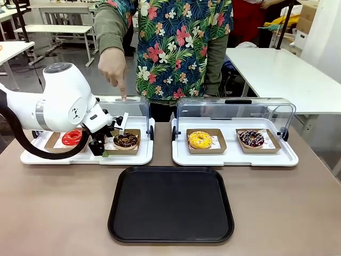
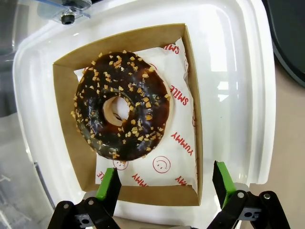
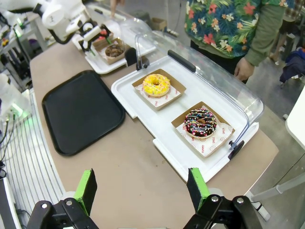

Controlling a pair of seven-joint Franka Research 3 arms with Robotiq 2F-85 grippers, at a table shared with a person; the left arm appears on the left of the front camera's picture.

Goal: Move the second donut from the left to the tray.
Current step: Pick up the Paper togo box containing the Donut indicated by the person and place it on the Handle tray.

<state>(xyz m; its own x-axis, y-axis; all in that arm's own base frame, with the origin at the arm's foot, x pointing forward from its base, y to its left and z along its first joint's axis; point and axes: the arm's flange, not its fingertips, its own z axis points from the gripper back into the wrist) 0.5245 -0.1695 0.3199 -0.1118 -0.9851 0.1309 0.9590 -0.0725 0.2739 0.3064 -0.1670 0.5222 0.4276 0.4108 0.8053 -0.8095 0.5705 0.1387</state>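
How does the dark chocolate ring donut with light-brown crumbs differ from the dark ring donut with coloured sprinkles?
Topping: the crumb-topped chocolate donut has light-brown crumbs, the sprinkled dark donut coloured sprinkles. Place: the crumbed one sits on the left white tray, the sprinkled one on the right white tray. Only the crumbed one has the open left end effector at its holder. Both are dark rings in square brown cardboard holders.
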